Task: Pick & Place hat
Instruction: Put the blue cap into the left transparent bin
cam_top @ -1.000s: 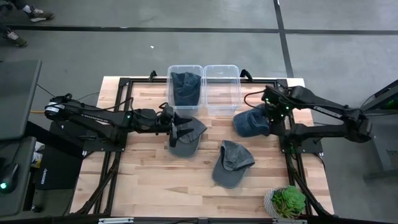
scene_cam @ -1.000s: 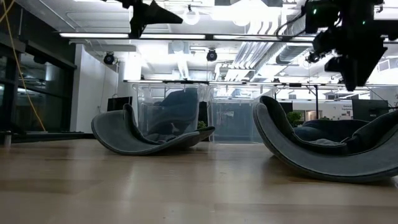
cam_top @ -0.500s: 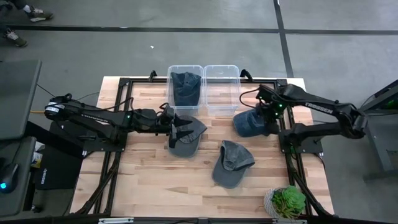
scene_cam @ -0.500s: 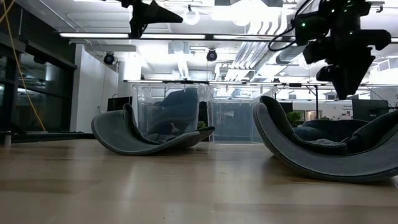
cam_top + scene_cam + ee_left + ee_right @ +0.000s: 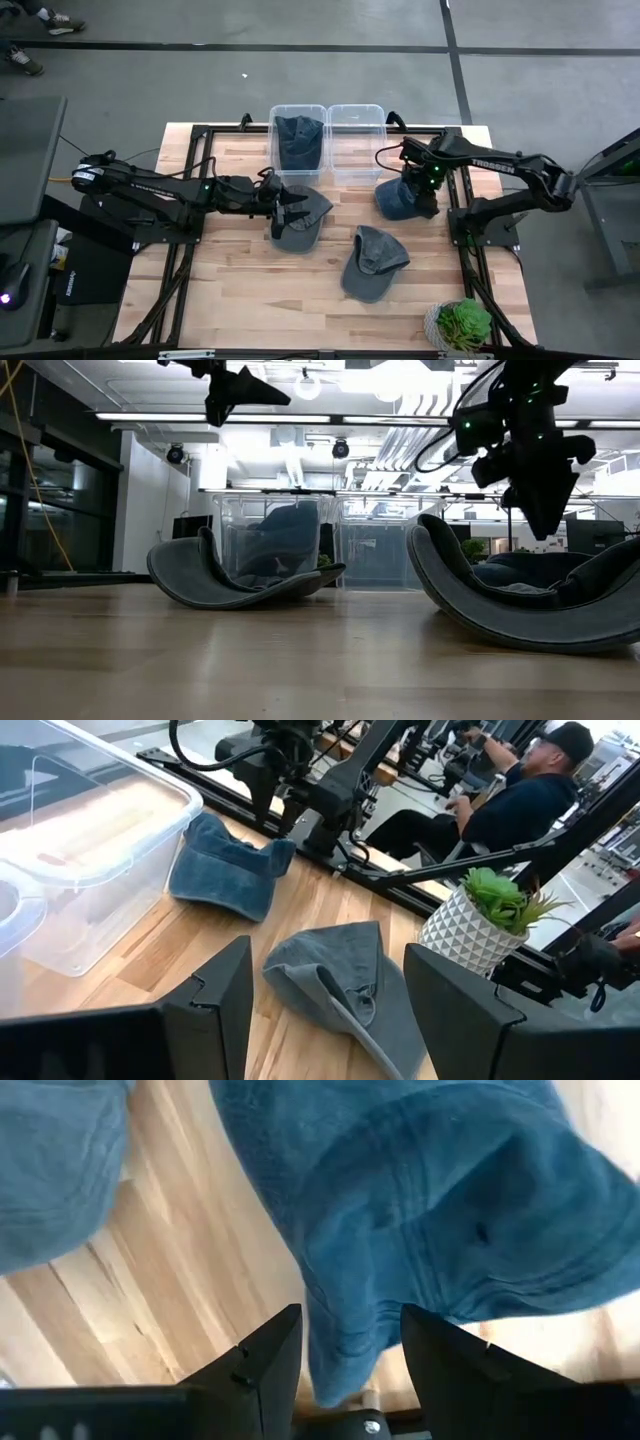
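Observation:
A blue hat [image 5: 400,198] lies on the table near its right edge, seen close up in the right wrist view [image 5: 450,1200]. My right gripper [image 5: 422,190] hangs open just above it [image 5: 350,1312], fingers pointing down on either side of the hat's edge and touching nothing. A grey hat [image 5: 300,225] lies below my left gripper [image 5: 296,208], which is open and held high above it [image 5: 240,385]. A second grey hat [image 5: 372,262] lies brim-up at the table's middle [image 5: 340,985]. Another blue hat [image 5: 298,138] sits inside the left clear bin.
Two clear bins stand side by side at the far edge: the left one [image 5: 276,150] and the right one [image 5: 357,140]. A potted plant [image 5: 462,322] stands at the near right corner. A seated person [image 5: 520,800] shows beyond the table. Bare wood lies along the near left.
My right gripper has moved toward the table's left and down, coming over the blue hat and closer to it. The hats lie as they did.

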You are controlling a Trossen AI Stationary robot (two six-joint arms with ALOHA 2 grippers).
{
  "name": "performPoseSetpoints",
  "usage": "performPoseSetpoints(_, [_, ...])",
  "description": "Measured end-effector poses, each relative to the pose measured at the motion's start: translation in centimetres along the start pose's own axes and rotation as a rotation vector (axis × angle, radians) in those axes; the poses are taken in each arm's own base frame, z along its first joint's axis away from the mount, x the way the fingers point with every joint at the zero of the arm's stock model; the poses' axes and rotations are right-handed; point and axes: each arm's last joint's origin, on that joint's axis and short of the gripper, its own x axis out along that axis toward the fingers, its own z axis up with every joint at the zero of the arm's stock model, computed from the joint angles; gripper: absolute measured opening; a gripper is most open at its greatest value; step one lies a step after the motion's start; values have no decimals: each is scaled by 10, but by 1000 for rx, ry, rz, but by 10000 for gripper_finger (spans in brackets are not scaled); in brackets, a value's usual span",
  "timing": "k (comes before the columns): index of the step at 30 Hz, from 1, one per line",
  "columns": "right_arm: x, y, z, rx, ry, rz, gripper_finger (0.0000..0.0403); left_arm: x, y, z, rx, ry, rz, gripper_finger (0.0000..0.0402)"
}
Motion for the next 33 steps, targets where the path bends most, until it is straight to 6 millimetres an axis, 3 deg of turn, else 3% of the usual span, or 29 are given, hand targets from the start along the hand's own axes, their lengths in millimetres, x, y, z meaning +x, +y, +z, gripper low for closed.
performPoseSetpoints(33, [39,-10,18,-74,226,56,165,0,2,-3,-16,27,18,204])
